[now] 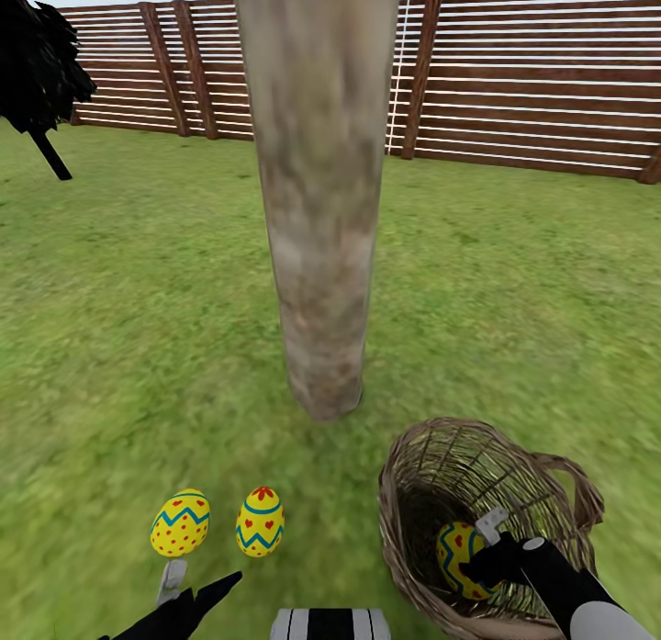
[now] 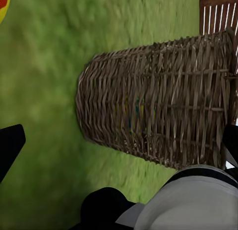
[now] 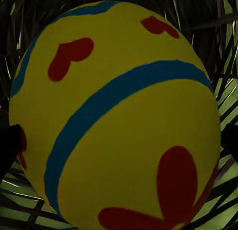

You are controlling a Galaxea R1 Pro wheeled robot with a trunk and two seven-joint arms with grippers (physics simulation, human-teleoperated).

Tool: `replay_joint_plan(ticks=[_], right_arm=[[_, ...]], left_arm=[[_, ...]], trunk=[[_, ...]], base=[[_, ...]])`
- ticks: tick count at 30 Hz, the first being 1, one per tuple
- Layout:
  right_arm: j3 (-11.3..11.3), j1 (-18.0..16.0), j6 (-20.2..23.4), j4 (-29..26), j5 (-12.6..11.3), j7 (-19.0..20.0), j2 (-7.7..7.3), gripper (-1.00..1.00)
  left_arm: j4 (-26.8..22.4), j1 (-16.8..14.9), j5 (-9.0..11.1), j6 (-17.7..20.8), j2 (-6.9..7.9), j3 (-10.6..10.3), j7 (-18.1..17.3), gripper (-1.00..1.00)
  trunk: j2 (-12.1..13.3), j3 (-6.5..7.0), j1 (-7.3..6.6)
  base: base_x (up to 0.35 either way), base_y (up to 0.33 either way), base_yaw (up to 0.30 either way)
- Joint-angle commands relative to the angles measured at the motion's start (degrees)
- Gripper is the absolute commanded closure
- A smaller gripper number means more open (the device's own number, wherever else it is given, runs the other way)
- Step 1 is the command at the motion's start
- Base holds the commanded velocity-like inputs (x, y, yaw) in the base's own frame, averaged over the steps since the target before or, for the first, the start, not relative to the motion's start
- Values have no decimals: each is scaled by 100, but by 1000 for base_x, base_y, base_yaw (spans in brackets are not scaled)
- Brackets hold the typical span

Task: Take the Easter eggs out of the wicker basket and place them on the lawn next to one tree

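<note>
Two yellow zigzag-banded Easter eggs (image 1: pixel 180 522) (image 1: pixel 261 521) lie on green lawn (image 1: pixel 128 346) near the pale bare tree trunk (image 1: pixel 317 208); the right end effector (image 1: pixel 485 550) reaches into the brown wicker basket (image 1: pixel 551 479), around the third yellow egg (image 3: pixel 116 116), grip unclear; the left end effector (image 1: pixel 188 592) hovers spread wide.

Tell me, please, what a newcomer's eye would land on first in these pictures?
Probably the thick pale tree trunk rising mid-lawn, with two yellow eggs on the grass before it. To their right, the right gripper reaches into the wicker basket at the third egg.

Three eggs (image 1: pixel 181 522) (image 1: pixel 260 521) (image 1: pixel 456 557) (one basket (image 1: pixel 431 465), two trees (image 1: pixel 317 208))
</note>
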Motion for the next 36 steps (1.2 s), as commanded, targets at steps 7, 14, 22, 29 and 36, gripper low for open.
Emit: replay_joint_plan(ticks=[7, 14, 22, 29, 36], right_arm=[[-37, 8, 27, -8, 92, 40, 12, 100], [-37, 5, 27, -8, 92, 40, 13, 100], [-37, 8, 27, -8, 92, 40, 13, 100], [-37, 7, 23, -24, 87, 43, 13, 100], [-37, 5, 10, -63, 76, 121, 13, 100]], left_arm=[[0, -2, 30, 49, 1, 1, -8, -100], [0, -2, 30, 49, 1, 1, -9, -100], [0, -2, 32, 54, 1, 1, -30, -100], [0, -2, 30, 54, 1, 1, -43, -100], [0, -2, 30, 50, 1, 1, -26, -100]], trunk=[[-1, -5, 0], [-1, -5, 0], [-1, -5, 0], [6, 106, -13], [15, 261, -31]], base=[[0, 0, 0], [0, 0, 0], [0, 0, 0], [0, 0, 0], [0, 0, 0]])
